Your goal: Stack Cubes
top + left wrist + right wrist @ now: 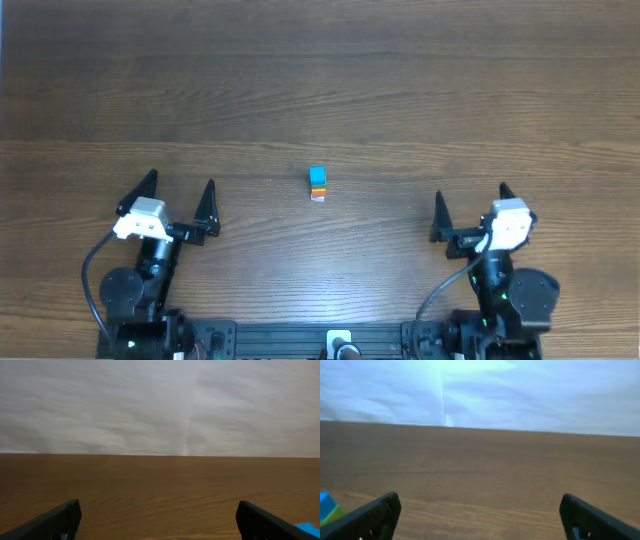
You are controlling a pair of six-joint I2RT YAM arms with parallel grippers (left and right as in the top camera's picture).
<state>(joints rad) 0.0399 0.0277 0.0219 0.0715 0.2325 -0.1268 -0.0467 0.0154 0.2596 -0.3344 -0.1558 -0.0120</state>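
A small stack of cubes (318,184) stands at the middle of the wooden table, blue on top with orange and a pale one under it. My left gripper (181,190) rests open at the left, well clear of the stack. My right gripper (471,199) moves open at the right, equally far from it. In the left wrist view a corner of the blue cube (308,527) peeks past one finger (270,521). From the right wrist camera the blue cube (326,502) sits beside a finger (367,516), with a green edge below it.
The wooden table (320,90) stretches wide around the stack. A pale wall (160,405) rises behind the far table edge. Both arm bases stand at the near edge.
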